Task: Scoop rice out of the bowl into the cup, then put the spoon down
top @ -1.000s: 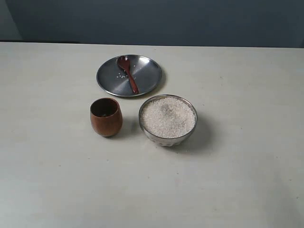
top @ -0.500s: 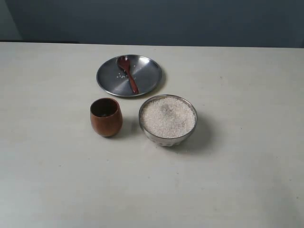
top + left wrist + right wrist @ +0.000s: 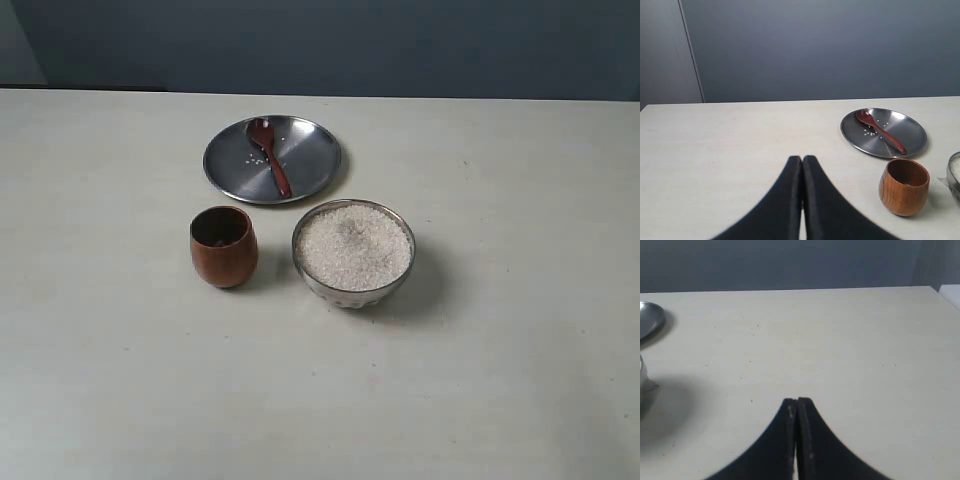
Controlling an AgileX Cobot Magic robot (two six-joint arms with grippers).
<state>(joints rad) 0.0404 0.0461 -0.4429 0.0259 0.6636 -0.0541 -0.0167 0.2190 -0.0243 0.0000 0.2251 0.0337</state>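
The silver bowl [image 3: 353,254] stands mid-table, heaped with white rice [image 3: 353,245]. To its left is the brown wooden cup [image 3: 224,246], also in the left wrist view as the cup [image 3: 903,186]. The dark wooden spoon [image 3: 269,155] lies on a flat steel plate [image 3: 310,165] behind them, with a few loose grains beside it; the left wrist view shows the spoon [image 3: 880,131] too. My left gripper [image 3: 802,159] is shut and empty, well away from the cup. My right gripper [image 3: 797,401] is shut and empty over bare table. Neither arm shows in the exterior view.
The pale table [image 3: 520,330] runs back to a dark grey-blue wall [image 3: 400,45]. The plate's rim [image 3: 650,320] and the bowl's edge [image 3: 642,371] show at the side of the right wrist view.
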